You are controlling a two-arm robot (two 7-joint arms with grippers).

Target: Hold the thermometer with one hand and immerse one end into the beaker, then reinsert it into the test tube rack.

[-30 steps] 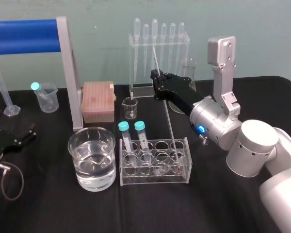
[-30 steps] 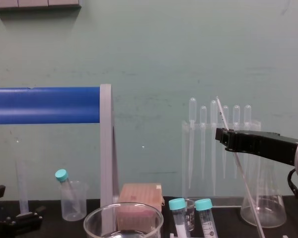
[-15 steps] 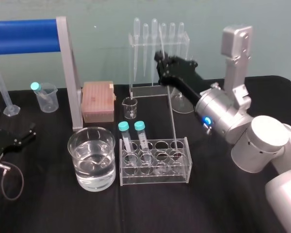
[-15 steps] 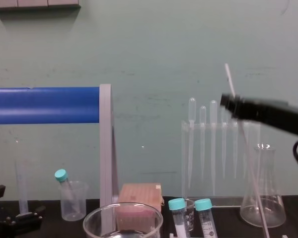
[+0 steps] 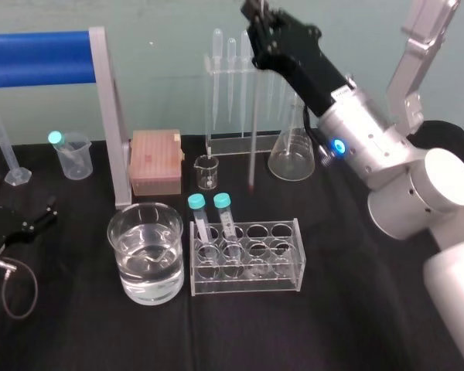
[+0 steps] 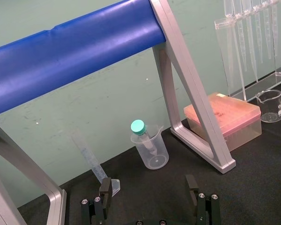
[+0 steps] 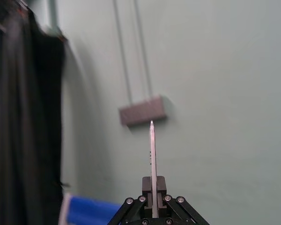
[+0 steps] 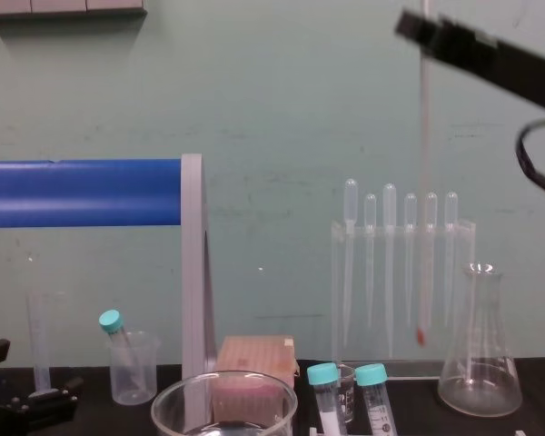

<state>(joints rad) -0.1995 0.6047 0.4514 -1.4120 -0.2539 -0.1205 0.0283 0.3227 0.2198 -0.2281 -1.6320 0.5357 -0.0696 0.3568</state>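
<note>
Glass thermometer (image 5: 253,131) hangs upright behind the rack (image 5: 247,282) in the head view, pinched by our right gripper (image 5: 255,12); from the chest its red tip (image 8: 420,336) dangles by the pipettes (image 8: 390,254), so we fear a hasty swing could crack it on the beaker (image 5: 120,255); the left wrist view has our left gripper (image 6: 148,185) parked, spread.

Upright thermometer (image 5: 252,131) hangs from the hand (image 5: 256,11), red tip down; beaker (image 5: 146,205) apart.

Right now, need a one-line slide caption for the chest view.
Right gripper holds the thermometer upright in mid-air, red tip hanging before the pipette stand, beaker below to its left.
</note>
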